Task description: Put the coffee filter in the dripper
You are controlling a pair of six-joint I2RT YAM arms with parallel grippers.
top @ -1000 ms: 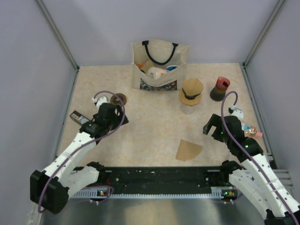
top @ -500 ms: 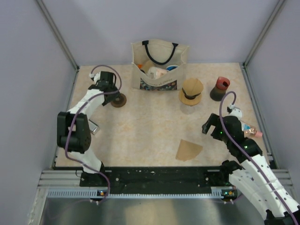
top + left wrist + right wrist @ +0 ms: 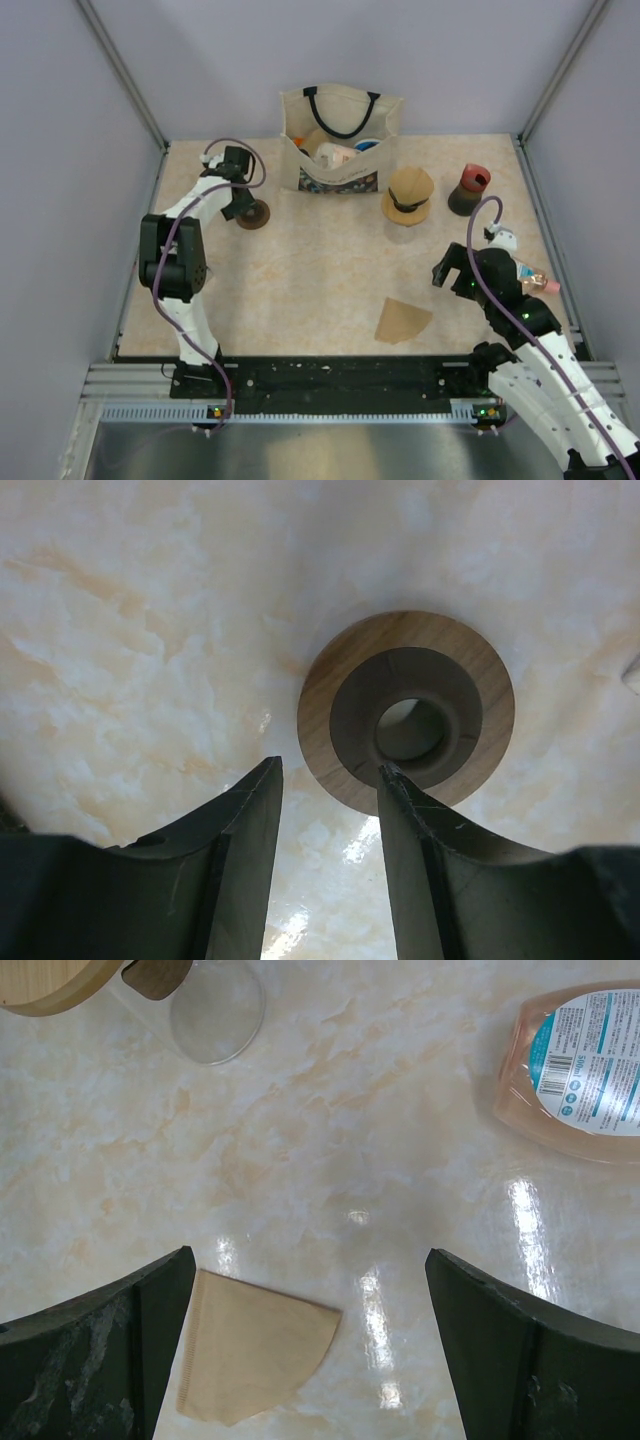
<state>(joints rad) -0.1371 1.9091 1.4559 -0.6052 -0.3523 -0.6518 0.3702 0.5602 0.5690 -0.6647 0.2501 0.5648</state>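
Observation:
The coffee filter (image 3: 402, 320), a flat tan paper wedge, lies on the table near the front right. In the right wrist view the coffee filter (image 3: 255, 1355) sits low, beside the left finger. My right gripper (image 3: 450, 270) (image 3: 308, 1255) hangs open above the table, holding nothing. The dripper (image 3: 252, 213) rests at the back left. The left wrist view shows the dripper (image 3: 345, 675) as a tan ring with a dark centre and a hole. My left gripper (image 3: 243, 207) (image 3: 330, 770) is half open, and its jaws straddle the ring's near rim without clamping it.
A cloth tote bag (image 3: 340, 140) with items stands at the back. A glass carafe with a tan wooden top and a dark grinder with a red top (image 3: 468, 190) sit to its right. A pink bottle (image 3: 575, 1065) lies by the right arm.
My left arm has reached out to the back left and come down over the dripper, its jaws narrowing from wide open. The right arm and the filter have not moved.

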